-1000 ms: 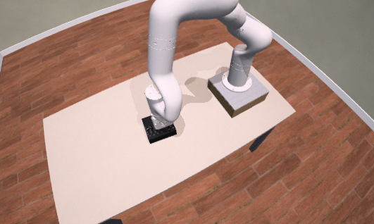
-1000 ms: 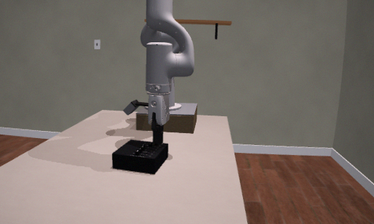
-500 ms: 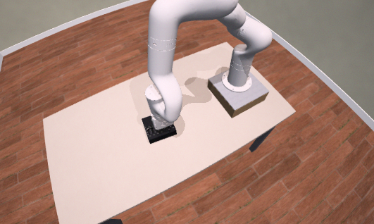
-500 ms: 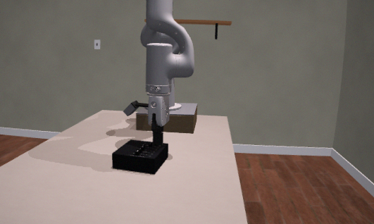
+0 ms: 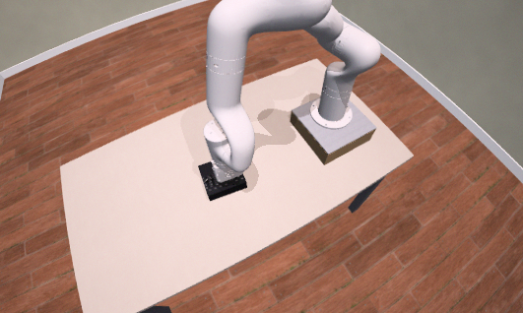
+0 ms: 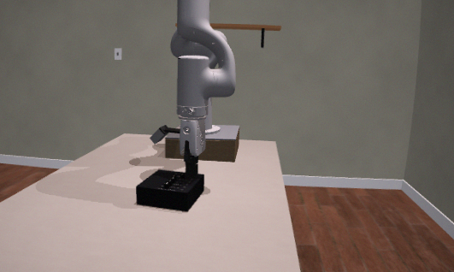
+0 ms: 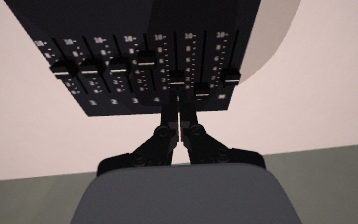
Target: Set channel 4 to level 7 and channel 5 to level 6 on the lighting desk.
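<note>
You see a matt black desk (image 6: 165, 194), plastic-looking, with faintly glossy fader caps (image 7: 146, 62). Under it the table (image 5: 146, 231) is smooth, matt beige. Behind the desk, the arm (image 5: 227, 74) has a smooth, satin white shell, on a pedestal (image 5: 358, 140) with wood-brown sides and a dull grey top. The floor (image 5: 426, 236) around the table looks like grained reddish wood planks.
</note>
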